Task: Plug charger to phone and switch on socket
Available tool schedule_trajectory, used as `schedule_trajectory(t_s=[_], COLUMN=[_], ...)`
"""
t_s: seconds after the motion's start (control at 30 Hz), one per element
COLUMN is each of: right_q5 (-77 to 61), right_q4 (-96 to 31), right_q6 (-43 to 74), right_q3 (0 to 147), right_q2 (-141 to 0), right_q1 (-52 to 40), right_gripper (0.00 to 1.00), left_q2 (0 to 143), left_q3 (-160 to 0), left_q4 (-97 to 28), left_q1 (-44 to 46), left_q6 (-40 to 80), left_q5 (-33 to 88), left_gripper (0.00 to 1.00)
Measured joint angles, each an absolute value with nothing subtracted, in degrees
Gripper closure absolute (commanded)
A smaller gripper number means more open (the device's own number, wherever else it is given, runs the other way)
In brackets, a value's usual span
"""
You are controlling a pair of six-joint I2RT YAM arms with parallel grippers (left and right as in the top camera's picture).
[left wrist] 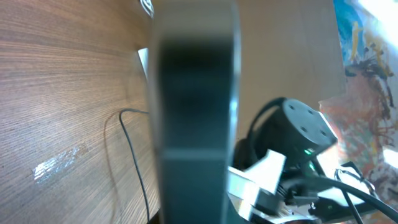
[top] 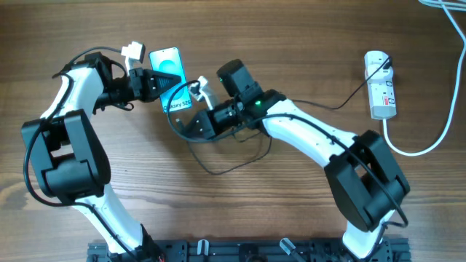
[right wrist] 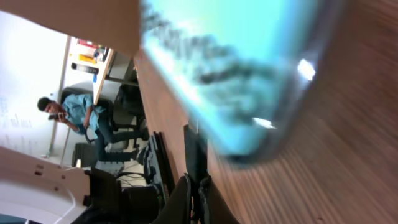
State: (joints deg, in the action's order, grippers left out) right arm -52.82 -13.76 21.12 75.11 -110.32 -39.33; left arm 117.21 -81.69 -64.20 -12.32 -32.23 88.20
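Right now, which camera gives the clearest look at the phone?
The overhead view: the phone shows nearly whole, light blue face and lettering visible. The right wrist view catches only a blurred turquoise patch up close; the left wrist view, a dark blurred slab, probably its edge.

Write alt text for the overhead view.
Two robot arms meet at a light blue phone above a wooden table: the left gripper grips it, the right gripper closed at its lower end. A thin black charger trails right to the white socket.
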Motion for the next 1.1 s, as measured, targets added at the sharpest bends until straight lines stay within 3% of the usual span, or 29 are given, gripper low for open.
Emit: schedule_trajectory(t_s=[1.1], right_q5=[-50.15], right_q4=[-10.92], right_q6=[25.47], right_q3=[75.11], right_q2=[-109.58], right_q1=[-37.67], right_gripper=[0.96], left_q2=[117.21], left_q3=[-81.69], left_q4=[-62.5], left_q1=[-13.23], left_q6=[-29.21], left_q5=[86.85], left_gripper=[0.96])
